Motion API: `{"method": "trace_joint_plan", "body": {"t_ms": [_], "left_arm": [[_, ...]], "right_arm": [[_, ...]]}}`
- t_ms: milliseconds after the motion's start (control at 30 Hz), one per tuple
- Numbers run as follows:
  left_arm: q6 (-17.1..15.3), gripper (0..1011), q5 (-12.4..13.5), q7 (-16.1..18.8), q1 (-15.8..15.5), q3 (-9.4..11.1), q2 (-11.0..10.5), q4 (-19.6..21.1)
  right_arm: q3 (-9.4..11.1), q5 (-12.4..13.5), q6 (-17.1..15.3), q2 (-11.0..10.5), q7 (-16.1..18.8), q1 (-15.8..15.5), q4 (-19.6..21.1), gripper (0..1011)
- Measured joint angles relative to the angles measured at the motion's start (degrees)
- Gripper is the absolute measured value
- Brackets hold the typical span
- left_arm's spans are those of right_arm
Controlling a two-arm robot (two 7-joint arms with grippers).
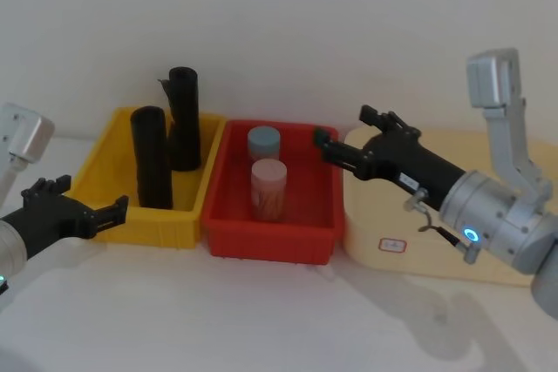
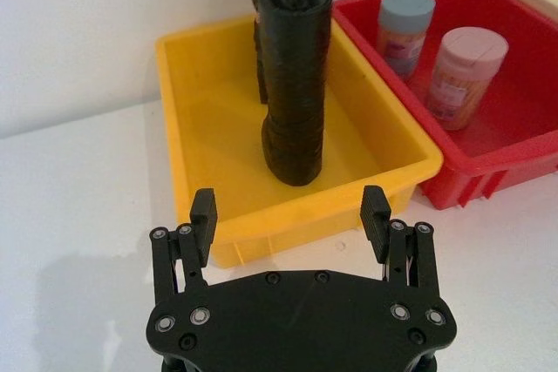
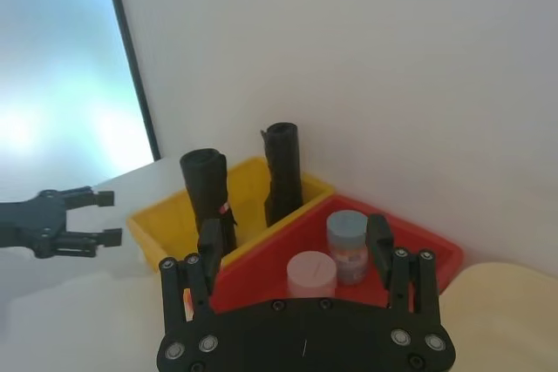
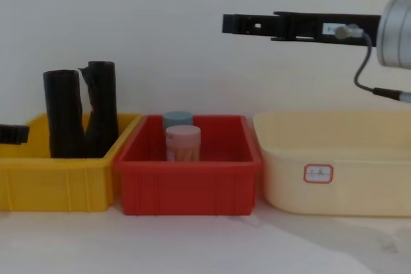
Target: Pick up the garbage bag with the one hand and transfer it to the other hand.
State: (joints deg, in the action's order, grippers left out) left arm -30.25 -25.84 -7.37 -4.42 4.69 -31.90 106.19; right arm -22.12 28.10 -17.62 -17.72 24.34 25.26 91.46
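The garbage bag [image 1: 151, 156] [image 2: 296, 84] [image 4: 63, 113] [image 3: 205, 193] is a thick black roll standing upright in the yellow bin [image 1: 91, 172] [image 2: 200, 128]. My left gripper [image 1: 95, 192] [image 2: 289, 200] [image 3: 113, 216] is open and low, just outside the bin's front left wall. It faces the bag and touches nothing. My right gripper [image 1: 343, 125] [image 3: 294, 229] [image 4: 226, 24] is open with nothing between its fingers. It hangs high over the gap between the red bin and the cream tub.
A slimmer black roll [image 1: 184, 119] [image 4: 101, 104] with a ragged top stands behind the bag in the same bin. The red bin [image 1: 231, 206] holds a pink jar [image 1: 268, 187] and a blue-lidded jar [image 1: 263, 140]. A cream tub [image 1: 384, 233] sits at the right, and a white wall stands close behind.
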Motion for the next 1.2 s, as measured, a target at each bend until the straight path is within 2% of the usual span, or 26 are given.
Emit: {"method": "trace_joint_plan", "body": {"t_ms": [200, 433, 767, 1200], "left_arm": [[0.2, 1001, -0.2, -0.8, -2.0, 0.5, 1.0, -3.2], [3.0, 1001, -0.9, -2.6, -3.5, 0.6, 2.2, -5.7], [4.3, 1001, -1.4, -3.5, -5.4, 1.4, 3.0, -4.9], [2.9, 1001, 1.3, -1.6, -8.9, 4.2, 3.9, -5.8]], "right_arm": [[-1.0, 0.1, -0.7, 0.5, 0.6, 1.7, -1.1, 1000], [-2.4, 0.3, -1.3, 1.0, 1.4, 4.0, -2.8, 1000], [-3.8, 0.7, -1.4, 1.6, 2.5, 6.5, -5.2, 1000], [-4.3, 1.5, -0.9, 1.5, 3.4, 8.0, -7.0, 1000]]}}
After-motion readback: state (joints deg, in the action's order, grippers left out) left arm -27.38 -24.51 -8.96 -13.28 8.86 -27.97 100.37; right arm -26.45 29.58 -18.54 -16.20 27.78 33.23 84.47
